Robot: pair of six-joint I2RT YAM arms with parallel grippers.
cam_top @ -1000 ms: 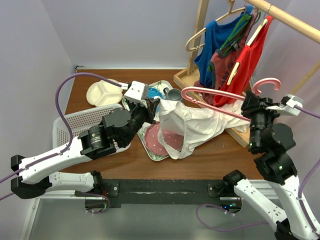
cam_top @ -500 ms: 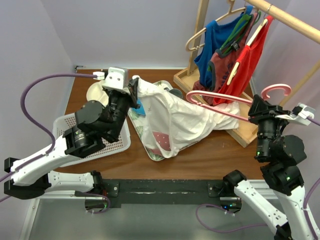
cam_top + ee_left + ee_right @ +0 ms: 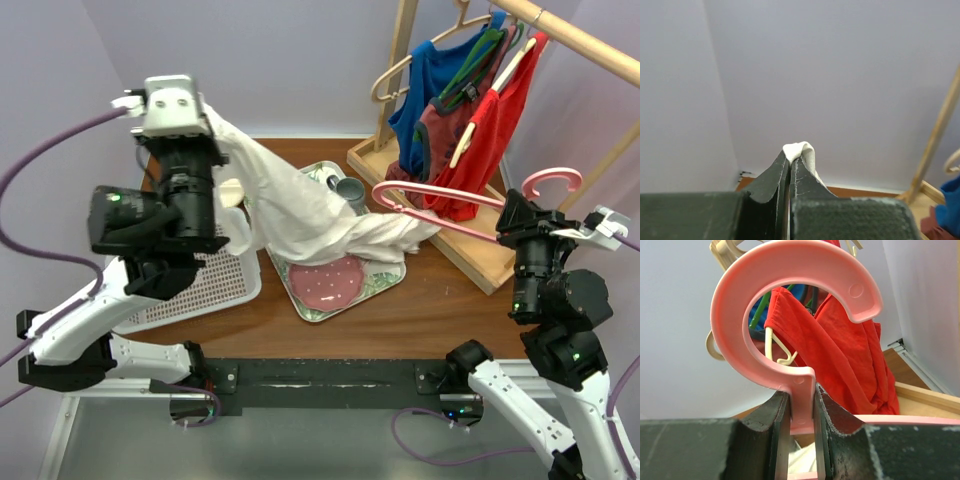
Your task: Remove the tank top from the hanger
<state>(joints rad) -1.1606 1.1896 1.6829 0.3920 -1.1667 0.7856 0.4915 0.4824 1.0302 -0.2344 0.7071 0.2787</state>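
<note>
Carrying the shirt away from the hanger is the step in hand.

Position: the white tank top [image 3: 300, 210] hangs stretched in the air. Its upper end is at the raised left gripper [image 3: 790, 165], high at the left. Its lower end is free beneath the pink hanger [image 3: 735, 290], above the tray [image 3: 312, 316]. By my reading it is mostly off, with the last bunch yet to slip free.

Grippers:
- Left: jaws pressed together on a small fold of white cloth, which pokes out just above the tips in the wrist view. The bite is thin and sits at the very ends of the fingers.
- Right gripper [image 3: 802, 407]: jaws closed on the flat neck of the hanger just under its hook. The hanger is held out over the table toward the left, in front of the wooden rack [image 3: 400, 60].

How to do it well (judgement):
- Keep the hanger steady.
- Move smoothly, since a jerk could tear such a small pinch loose.
- Keep the hanging cloth from dragging over the tray and what lies on it.
</note>
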